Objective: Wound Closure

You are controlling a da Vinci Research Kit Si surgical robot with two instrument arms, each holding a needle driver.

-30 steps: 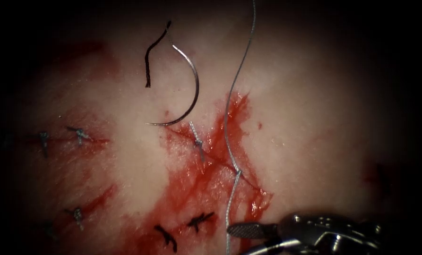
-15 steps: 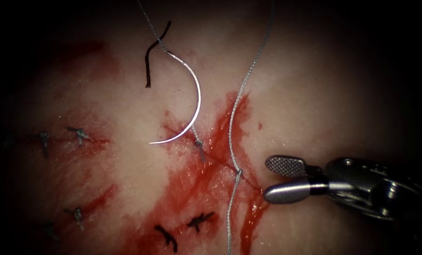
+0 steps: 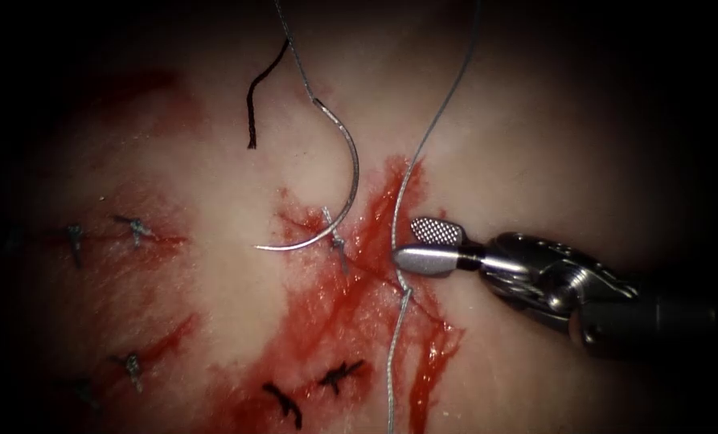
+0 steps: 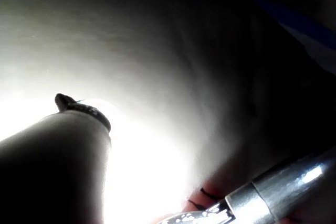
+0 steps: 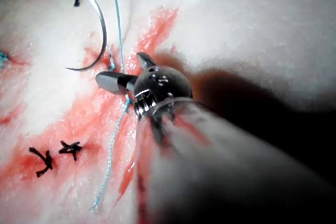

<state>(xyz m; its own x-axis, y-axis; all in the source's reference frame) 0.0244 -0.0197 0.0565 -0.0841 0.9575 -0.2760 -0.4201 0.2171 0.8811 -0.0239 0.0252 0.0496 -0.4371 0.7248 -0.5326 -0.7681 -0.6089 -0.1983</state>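
The curved needle [image 3: 355,173] lies free on the tissue [image 3: 535,145], just left of the cut [image 3: 375,265], with no tool holding it; its point faces left and it is not in the tissue. Thread [image 3: 294,56] rises from its blunt end out of the picture. A second strand of thread [image 3: 423,145] comes down to a knot [image 3: 404,285] at the cut. My right tool [image 3: 413,243] comes in from the right with its jaws open, their tips at this strand just above the knot and nothing gripped. The needle [image 5: 102,30] and the right tool [image 5: 126,72] also show in the right wrist view.
Red fluid [image 3: 334,321] covers the tissue around the cut. A loose black thread end [image 3: 250,104] lies left of the needle. Tied stitches sit at the far left [image 3: 137,229], beside the needle's curve [image 3: 336,239] and, in black, lower down [image 3: 338,374].
The right tool has moved from the lower edge up and left to the thread at the cut, jaws open throughout. The needle has slid right, its blunt end now lower in the picture.
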